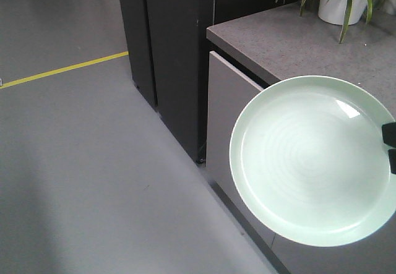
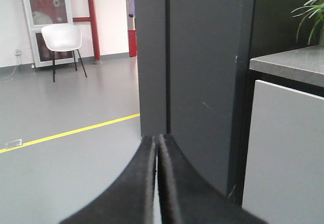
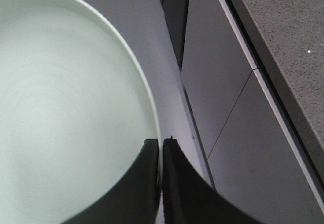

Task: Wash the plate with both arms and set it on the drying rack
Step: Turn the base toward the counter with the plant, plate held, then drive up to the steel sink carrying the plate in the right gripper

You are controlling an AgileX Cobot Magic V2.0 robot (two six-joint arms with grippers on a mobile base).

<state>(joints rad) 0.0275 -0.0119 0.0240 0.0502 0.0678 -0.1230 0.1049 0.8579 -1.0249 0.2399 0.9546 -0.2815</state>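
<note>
Our right gripper point(image 3: 162, 142), clamped on the rim of the plate point(image 1: 306, 159), holds it in mid-air beside the counter point(image 1: 291, 39), left gripper point(image 2: 157, 139) pressed together & empty, so we'd keep that pinch firm & bring the left in to steady the rim, potted plant point(image 1: 339, 2) at rear.

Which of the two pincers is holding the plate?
The right pincer, shut on the rim of the plate; the left pincer is shut on nothing.

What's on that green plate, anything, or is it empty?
Empty: the plate shows only its bare mint surface and faint rings; the right gripper pinches its rim.
</note>
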